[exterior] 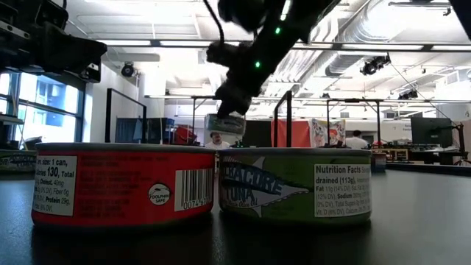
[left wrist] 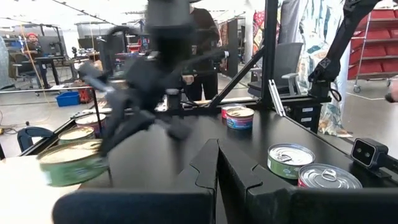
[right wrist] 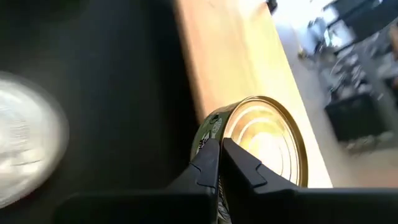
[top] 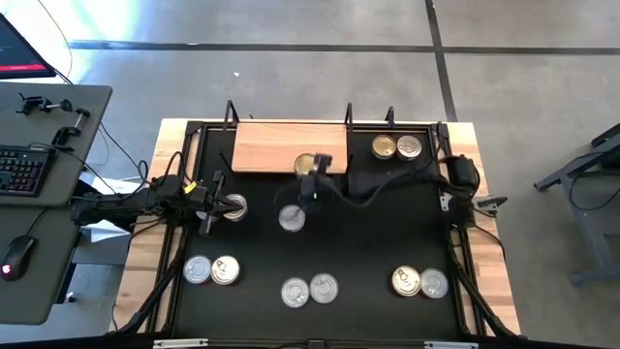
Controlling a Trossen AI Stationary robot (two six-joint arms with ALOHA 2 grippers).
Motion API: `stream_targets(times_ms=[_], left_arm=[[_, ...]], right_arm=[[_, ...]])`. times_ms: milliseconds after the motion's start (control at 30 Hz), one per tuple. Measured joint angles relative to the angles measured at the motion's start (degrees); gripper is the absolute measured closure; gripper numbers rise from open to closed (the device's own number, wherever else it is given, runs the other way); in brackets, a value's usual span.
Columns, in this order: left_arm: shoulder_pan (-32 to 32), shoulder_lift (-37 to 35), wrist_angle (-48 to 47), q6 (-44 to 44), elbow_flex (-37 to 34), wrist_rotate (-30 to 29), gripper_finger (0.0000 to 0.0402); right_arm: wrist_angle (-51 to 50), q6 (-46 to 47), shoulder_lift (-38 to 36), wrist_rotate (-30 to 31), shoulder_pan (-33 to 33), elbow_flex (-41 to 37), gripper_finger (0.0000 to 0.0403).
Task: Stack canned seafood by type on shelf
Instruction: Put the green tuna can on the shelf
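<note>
The shelf is a light wooden board (top: 281, 145) at the mat's far middle. My right gripper (top: 315, 176) hangs over the board's near edge, shut on a gold-lidded, green-labelled tin (right wrist: 264, 143), which shows raised in the low view (exterior: 224, 124). My left gripper (top: 215, 206) hovers shut at the mat's left, beside a silver-lidded tin (top: 233, 206). Another lone tin (top: 292, 218) sits mid-mat. Pairs of tins stand on the mat far right (top: 397, 146), near left (top: 211, 270), near middle (top: 309, 289) and near right (top: 419, 282). My right gripper pinches the tin at its rim (right wrist: 214, 134), between the two fingers, where the gold face meets the green label wall. The fingers come slanting down from the table's right. The tin is lifted clear and tilted, over the board's near edge (right wrist: 205, 81).
A black mat (top: 368, 233) covers the table inside a black frame (top: 184, 165). Upright posts (top: 349, 111) stand at the board's far edge. In the low view a red tin (exterior: 121, 184) and a green tuna tin (exterior: 294, 184) stand close. A desk with keyboard (top: 19, 170) lies left.
</note>
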Motion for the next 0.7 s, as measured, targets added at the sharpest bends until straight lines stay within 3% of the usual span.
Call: stream_targets(times_ms=[133, 300, 700], left_arm=[[0.0, 0.0, 0.0, 0.0, 0.0, 0.0, 0.0402], [0.0, 0.0, 0.0, 0.1, 0.0, 0.0, 0.0402], [0.0, 0.0, 0.0, -0.1, 0.0, 0.0, 0.0401]], right_arm=[[0.0, 2.9, 0.0, -4.1, -5.6, -0.4, 0.0403], [-2.5, 3.4, 0.0, -4.7, -10.5, -0.5, 0.0403], [-7.2, 3.3, 0.0, -4.9, -14.2, -0.5, 0.0403]])
